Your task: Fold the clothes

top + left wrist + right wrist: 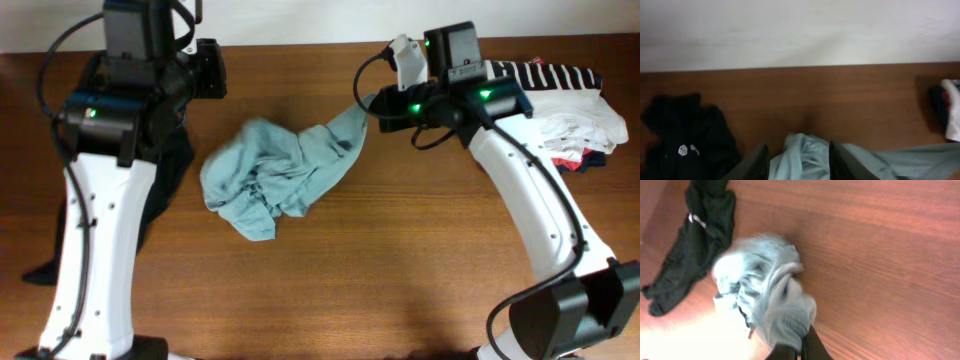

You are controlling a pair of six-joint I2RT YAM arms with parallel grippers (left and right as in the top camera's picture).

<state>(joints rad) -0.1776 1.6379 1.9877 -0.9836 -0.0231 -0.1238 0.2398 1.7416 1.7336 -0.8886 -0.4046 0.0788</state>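
The grey-teal shirt [280, 170], bunched mid-way on the surface [400, 260], is pinched at one edge by the closed right hand [800, 351] while the left hand [799, 161] is parted and empty, so it may be dragged, not spread flat.

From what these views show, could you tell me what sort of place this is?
Likely a robotics lab bench for laundry folding: white robot arms over a wooden table, a crumpled grey-teal shirt, a heap of garments.
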